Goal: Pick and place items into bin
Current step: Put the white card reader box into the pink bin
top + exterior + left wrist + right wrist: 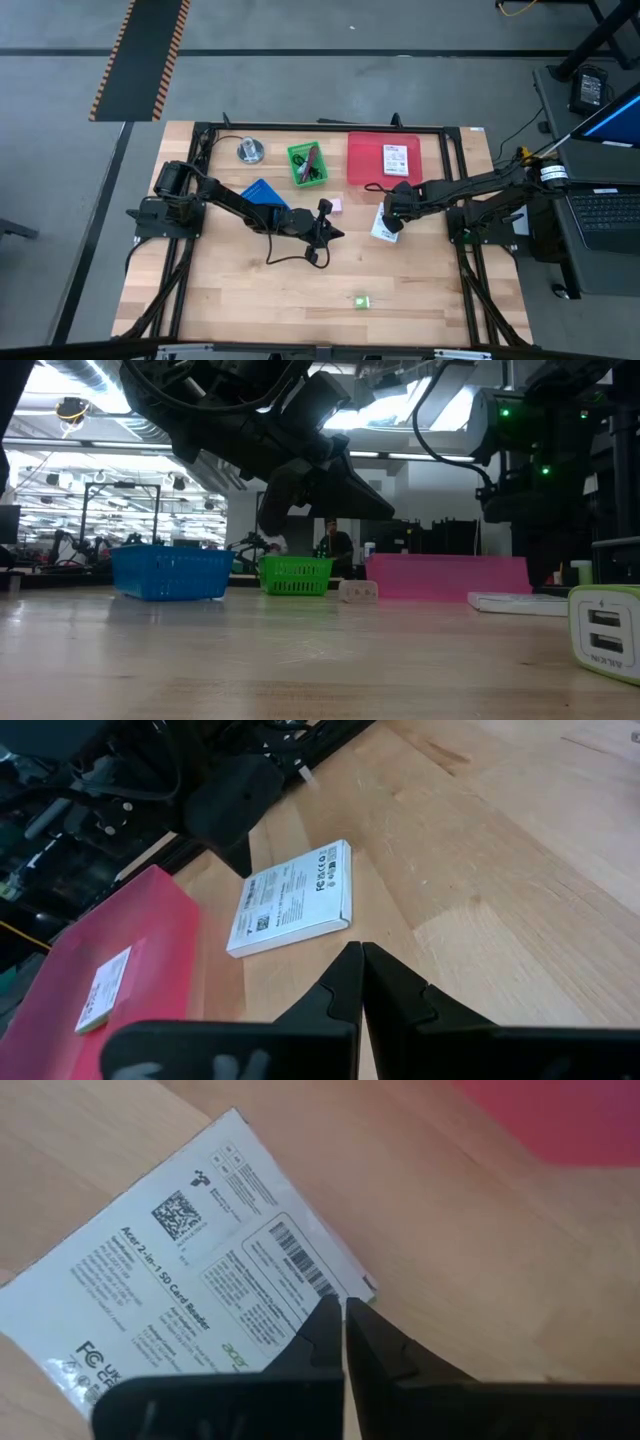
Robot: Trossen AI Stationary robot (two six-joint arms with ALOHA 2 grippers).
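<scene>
Left hand hangs mid-bench, fingers pressed together, nothing in them. Right hand, also pinched closed, sits right over a flat white packet at its 10 o'clock; label reads "Acer 2-in-1 SD Card Reader", with FCC mark.

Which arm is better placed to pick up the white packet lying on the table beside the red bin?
Right. The right gripper hangs directly over the white packet, fingers shut, with the red bin just beyond. The left gripper, also shut, sits farther off near the table's middle.
</scene>
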